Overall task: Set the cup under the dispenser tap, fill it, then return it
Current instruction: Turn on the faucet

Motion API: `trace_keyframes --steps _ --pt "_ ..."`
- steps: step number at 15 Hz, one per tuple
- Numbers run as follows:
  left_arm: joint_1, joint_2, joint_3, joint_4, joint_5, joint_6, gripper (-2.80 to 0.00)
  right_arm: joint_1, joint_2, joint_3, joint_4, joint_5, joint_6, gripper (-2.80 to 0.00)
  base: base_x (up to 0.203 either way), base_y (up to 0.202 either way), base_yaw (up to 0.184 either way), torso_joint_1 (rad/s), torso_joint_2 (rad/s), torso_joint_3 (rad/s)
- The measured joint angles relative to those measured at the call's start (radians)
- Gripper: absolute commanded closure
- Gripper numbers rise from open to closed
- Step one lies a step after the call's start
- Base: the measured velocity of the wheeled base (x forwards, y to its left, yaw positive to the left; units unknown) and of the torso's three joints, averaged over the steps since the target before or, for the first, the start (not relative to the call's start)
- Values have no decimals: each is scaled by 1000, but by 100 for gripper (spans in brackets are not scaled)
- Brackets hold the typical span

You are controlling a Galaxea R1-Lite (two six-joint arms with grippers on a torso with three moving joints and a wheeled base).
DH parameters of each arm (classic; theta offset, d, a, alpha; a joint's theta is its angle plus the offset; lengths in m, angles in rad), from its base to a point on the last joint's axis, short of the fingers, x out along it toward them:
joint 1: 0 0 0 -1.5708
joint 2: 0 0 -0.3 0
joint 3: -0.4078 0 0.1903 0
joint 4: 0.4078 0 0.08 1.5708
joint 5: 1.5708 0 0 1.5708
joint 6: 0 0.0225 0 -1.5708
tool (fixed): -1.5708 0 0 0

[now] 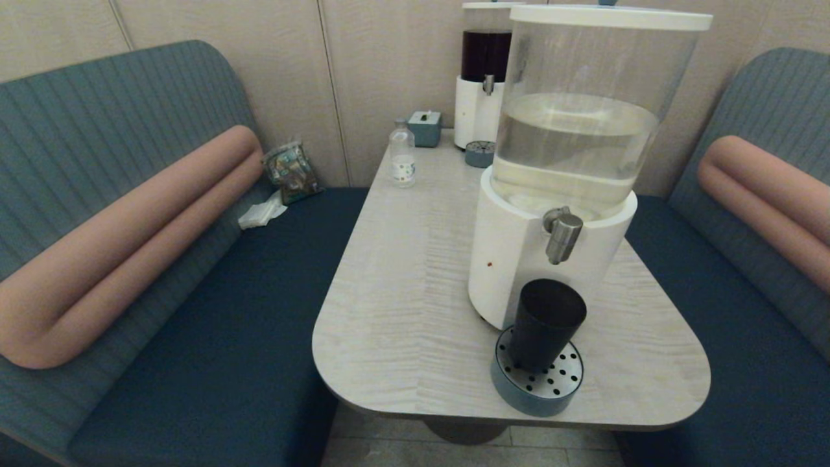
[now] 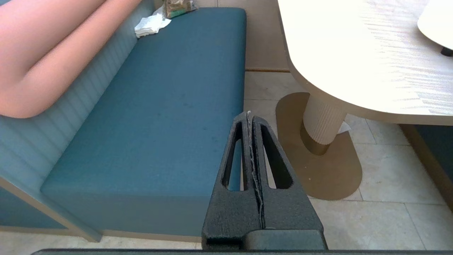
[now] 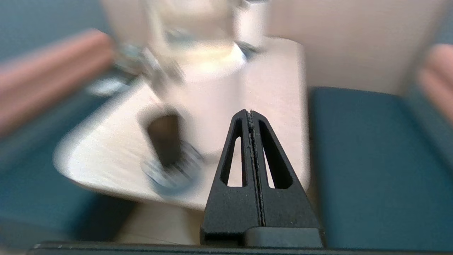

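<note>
The cup [image 1: 545, 324] sat on the drip tray [image 1: 557, 394] beneath the dispenser tap [image 1: 561, 235], ahead of the right gripper [image 3: 250, 115], whose fingers were pressed together and empty, while the left gripper [image 2: 248, 116], likewise closed, hung parked off the table [image 2: 354, 53].

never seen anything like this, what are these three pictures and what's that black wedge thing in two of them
They come from a two-armed robot. One camera sits on its head, looking down at a pale wood-grain table between blue benches. The other two sit on its wrists, behind each pincer. The black wedge is a pincer with its two fingers pressed shut: the left pincer hangs low beside the table, the right pincer faces the dispenser. Neither holds anything. On the table, a small dark plastic tumbler stands on a round perforated drip tray, under the stubby steel tap of a big white-based dispenser.
</note>
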Motion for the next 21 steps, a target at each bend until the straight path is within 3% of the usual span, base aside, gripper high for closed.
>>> trace_keyframes --steps 4,8,11,13,21 --pt "0 0 0 0 0 0 0 77 436 -574 195 88 65 0 0 0 0 0 0 0" --pt "0 0 0 0 0 0 0 166 886 -1045 595 99 69 0 0 0 0 0 0 0" --pt "0 0 0 0 0 0 0 249 1121 -1171 826 -79 -15 0 0 0 0 0 0 0" --pt "0 0 0 0 0 0 0 326 1212 -1199 826 -182 -44 0 0 0 0 0 0 0" --pt "0 1 0 0 0 0 0 551 1314 -1211 694 -183 -46 0 0 0 0 0 0 0"
